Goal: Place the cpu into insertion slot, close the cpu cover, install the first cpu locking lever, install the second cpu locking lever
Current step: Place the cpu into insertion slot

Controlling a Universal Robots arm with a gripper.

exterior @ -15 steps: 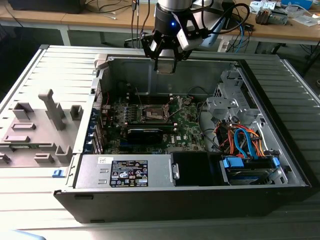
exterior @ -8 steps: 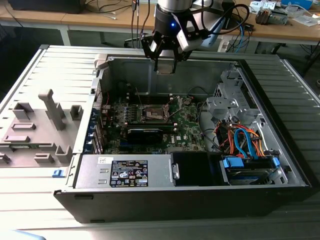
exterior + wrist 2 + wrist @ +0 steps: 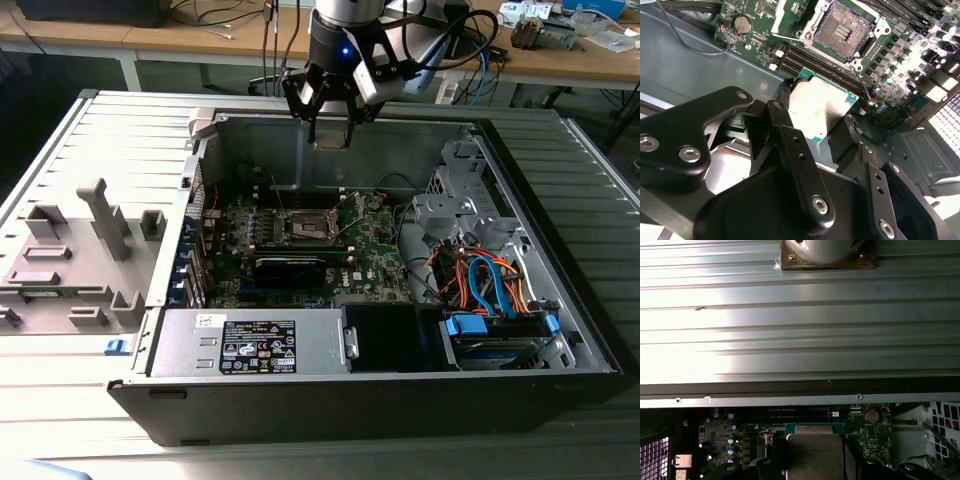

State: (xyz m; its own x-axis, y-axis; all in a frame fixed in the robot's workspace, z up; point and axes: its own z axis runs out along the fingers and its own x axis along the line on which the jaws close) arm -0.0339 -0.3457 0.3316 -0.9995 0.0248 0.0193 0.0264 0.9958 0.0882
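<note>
A grey ribbed metal table (image 3: 120, 130) carries an open black computer case (image 3: 350, 410). The black two-fingered gripper (image 3: 820, 112) points straight down over the case's far wall. It pinches the cpu (image 3: 822, 107), a small flat square chip with a silver-grey metal top, by two opposite edges. The chip is probably light and stiff but delicate underneath, so an edge hold suits it. It hangs well above the insertion slot (image 3: 842, 31), a dark square socket lying open on the green board (image 3: 380, 250).

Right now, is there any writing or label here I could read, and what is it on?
Black label on the grey power supply box: print too small to read.
White sticker beside it: too small to read.
The cpu: metal top, no legible marking.
</note>
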